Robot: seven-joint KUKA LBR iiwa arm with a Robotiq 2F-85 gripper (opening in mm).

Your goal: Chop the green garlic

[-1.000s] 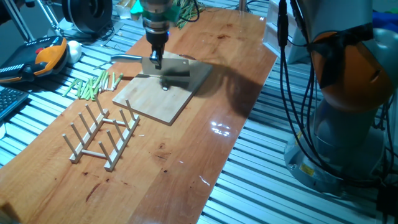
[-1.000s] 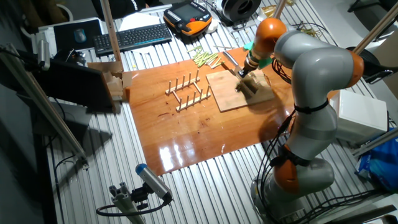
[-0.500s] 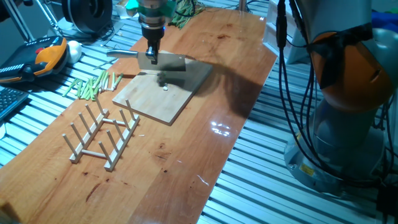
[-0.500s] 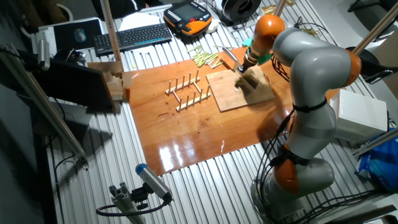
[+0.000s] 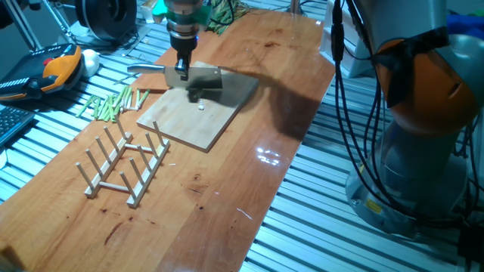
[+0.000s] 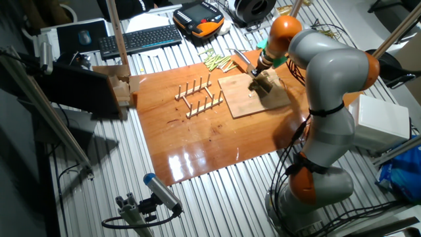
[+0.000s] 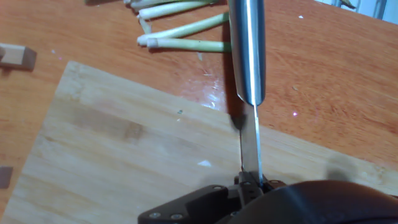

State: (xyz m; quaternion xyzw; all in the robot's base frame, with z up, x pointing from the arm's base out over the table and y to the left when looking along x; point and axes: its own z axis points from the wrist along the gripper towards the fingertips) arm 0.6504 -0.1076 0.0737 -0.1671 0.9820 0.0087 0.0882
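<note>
My gripper [image 5: 182,71] is shut on a steel cleaver [image 5: 206,79] and holds it a little above the far end of the wooden cutting board [image 5: 181,125]. In the hand view the gripper [image 7: 250,180] clamps the cleaver [image 7: 247,50] edge-on, with the handle pointing away. Of the green garlic I see one tiny whitish bit [image 5: 201,107] lying on the board just in front of the blade, also visible as a pale bit [image 7: 204,163] in the hand view. In the other fixed view the gripper [image 6: 256,74] hovers over the board [image 6: 247,105].
A heap of pale-green sticks [image 5: 113,102] lies left of the board, seen too as sticks [image 7: 186,28] in the hand view. A wooden peg rack [image 5: 125,162] stands nearer the front. Dark-green stalks [image 5: 223,11] lie at the back. A pendant [image 5: 53,68] and keyboard [image 6: 141,39] lie off the table.
The gripper has drawn the cleaver slightly back and left. The whitish bit now shows clear of the blade.
</note>
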